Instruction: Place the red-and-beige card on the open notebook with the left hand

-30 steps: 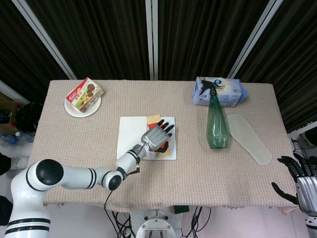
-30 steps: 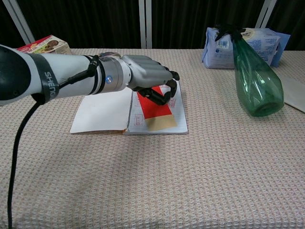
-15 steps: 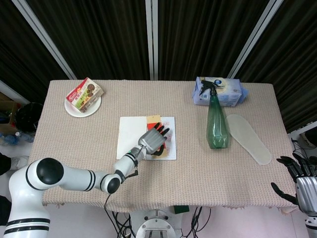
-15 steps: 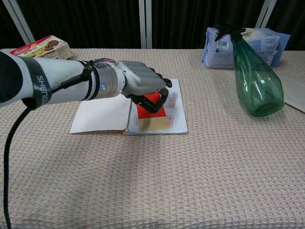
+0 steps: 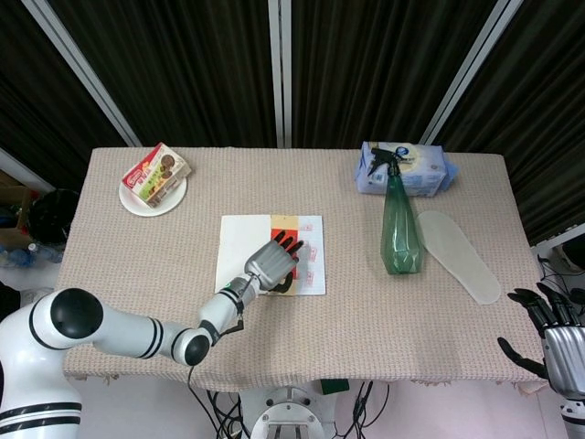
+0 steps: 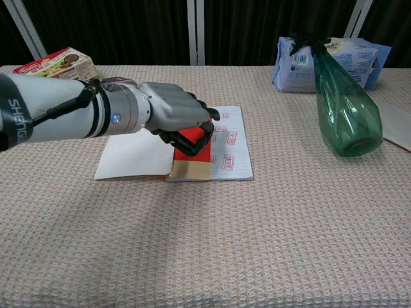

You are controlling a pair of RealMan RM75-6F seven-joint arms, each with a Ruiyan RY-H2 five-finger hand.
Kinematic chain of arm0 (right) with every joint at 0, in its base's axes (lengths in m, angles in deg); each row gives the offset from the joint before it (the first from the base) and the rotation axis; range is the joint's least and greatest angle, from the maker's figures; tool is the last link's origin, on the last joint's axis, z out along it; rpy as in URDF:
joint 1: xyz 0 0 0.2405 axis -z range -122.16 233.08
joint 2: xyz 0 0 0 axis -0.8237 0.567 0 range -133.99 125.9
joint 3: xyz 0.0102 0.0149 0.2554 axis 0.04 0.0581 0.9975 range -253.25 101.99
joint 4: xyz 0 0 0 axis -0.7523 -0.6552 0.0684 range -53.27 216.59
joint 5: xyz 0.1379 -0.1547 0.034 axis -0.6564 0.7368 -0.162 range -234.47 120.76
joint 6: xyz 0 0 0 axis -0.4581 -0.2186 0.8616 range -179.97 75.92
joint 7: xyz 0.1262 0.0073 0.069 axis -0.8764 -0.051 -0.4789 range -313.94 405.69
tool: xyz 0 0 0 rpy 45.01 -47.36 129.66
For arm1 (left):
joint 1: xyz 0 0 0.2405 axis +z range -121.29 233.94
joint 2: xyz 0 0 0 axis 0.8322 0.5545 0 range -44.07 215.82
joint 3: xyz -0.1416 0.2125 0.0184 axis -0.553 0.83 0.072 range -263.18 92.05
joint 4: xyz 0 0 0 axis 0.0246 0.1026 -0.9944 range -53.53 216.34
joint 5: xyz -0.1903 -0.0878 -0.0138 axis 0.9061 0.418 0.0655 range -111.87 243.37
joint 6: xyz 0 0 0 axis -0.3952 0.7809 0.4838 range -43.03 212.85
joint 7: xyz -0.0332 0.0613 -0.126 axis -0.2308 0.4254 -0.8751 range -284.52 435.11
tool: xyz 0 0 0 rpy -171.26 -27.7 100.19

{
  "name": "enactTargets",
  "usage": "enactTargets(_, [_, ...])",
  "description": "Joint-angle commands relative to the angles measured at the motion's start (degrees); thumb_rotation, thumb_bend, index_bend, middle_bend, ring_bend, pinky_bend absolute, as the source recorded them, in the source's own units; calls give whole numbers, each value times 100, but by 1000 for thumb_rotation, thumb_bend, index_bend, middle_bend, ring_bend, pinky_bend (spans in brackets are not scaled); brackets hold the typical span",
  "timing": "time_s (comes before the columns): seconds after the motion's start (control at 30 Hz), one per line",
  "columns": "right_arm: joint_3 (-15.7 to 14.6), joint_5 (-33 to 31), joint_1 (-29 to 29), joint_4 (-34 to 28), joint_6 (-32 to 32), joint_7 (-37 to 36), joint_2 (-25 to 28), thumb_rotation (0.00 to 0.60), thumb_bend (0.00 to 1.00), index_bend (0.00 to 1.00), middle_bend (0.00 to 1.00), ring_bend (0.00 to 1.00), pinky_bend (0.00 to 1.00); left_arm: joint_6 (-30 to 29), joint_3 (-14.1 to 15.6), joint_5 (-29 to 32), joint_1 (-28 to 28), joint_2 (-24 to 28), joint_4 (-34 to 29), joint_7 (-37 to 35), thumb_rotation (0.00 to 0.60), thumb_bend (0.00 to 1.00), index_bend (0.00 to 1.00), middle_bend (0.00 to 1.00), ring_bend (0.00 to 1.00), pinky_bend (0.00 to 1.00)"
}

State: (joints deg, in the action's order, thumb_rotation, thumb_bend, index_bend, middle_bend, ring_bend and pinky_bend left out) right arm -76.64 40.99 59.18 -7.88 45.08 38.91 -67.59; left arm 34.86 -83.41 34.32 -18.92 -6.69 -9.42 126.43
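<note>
The open notebook (image 5: 239, 243) (image 6: 133, 154) lies at the table's middle. The red-and-beige card (image 5: 284, 222) (image 6: 191, 168) lies flat on its right page, close to the spine. Its beige end shows nearest me in the chest view. My left hand (image 5: 269, 264) (image 6: 168, 114) is over the notebook, palm down, and its curled fingers hold the card's red part, which they mostly hide. My right hand (image 5: 550, 331) hangs off the table's near right corner with its fingers spread and nothing in it. The chest view does not show it.
A green spray bottle (image 5: 400, 229) (image 6: 344, 109) lies right of the notebook, with a blue wipes pack (image 5: 408, 170) (image 6: 335, 56) behind it. A pale insole (image 5: 459, 256) lies further right. A snack box on a white plate (image 5: 155, 176) (image 6: 61, 62) sits at the far left.
My left hand has drawn back toward me and to the left. The card has slid with it across the right page toward the spine. The right hand has stayed put.
</note>
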Motion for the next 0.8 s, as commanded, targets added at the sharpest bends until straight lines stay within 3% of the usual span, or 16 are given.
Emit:
enactTargets(0.03, [-4,1,11,14,17,-14,-4,600,175,265,213,99,168,3,-8,3,10,1,13,-20,117,617,287,0,0,44])
enactTargets(0.8, [-8,4,8,59,19,-65,-22,600,175,265,213,99,168,-23,76,227,134,133,113,-81,116,617,287,0,0,44])
